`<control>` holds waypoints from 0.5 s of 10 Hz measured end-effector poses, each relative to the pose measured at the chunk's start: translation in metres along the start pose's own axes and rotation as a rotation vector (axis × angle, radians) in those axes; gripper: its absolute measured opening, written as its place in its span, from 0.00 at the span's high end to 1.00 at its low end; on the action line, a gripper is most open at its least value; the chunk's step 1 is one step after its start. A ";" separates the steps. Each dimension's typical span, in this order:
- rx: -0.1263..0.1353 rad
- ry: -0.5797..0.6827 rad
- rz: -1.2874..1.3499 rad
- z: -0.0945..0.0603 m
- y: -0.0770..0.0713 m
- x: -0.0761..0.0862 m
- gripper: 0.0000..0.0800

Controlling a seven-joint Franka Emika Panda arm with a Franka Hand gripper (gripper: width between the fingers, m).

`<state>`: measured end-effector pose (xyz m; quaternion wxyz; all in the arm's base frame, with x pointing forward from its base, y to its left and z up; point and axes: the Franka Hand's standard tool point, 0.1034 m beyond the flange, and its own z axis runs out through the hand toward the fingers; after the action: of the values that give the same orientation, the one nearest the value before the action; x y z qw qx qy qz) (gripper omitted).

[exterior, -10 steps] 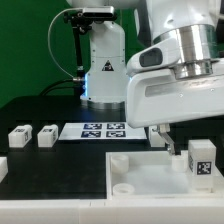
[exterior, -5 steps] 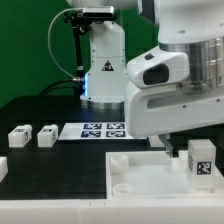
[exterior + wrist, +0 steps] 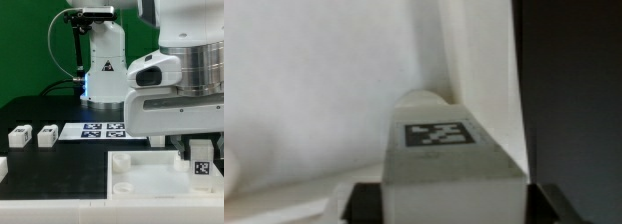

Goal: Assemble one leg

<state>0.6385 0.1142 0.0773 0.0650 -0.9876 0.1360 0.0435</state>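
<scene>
The leg (image 3: 200, 168), a small white block with a black-and-white tag, stands upright at the right corner of the white tray (image 3: 140, 182) in the exterior view. My gripper (image 3: 197, 150) reaches down onto it from above. In the wrist view the leg (image 3: 441, 150) fills the gap between my gripper's (image 3: 452, 210) two dark fingers (image 3: 370, 204), and both pads press its sides. The leg's lower end and the socket under it are hidden.
Two more loose legs (image 3: 18, 137) (image 3: 46, 136) lie on the black table at the exterior view's left, and another white part (image 3: 2, 168) sits at the left edge. The marker board (image 3: 105, 129) lies behind the tray. The arm's base (image 3: 100, 60) stands at the back.
The arm's hand has straightened and come down over the leg at the tray's right corner. The leg sits about where it was in the exterior view.
</scene>
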 end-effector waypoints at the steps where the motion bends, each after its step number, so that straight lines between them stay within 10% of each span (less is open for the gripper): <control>1: 0.000 0.006 0.095 0.001 0.000 0.000 0.63; 3: 0.032 0.058 0.375 0.001 0.002 0.004 0.63; 5: 0.142 0.059 0.806 0.001 0.008 0.002 0.63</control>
<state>0.6387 0.1065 0.0747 0.1068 -0.8491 0.5166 0.0279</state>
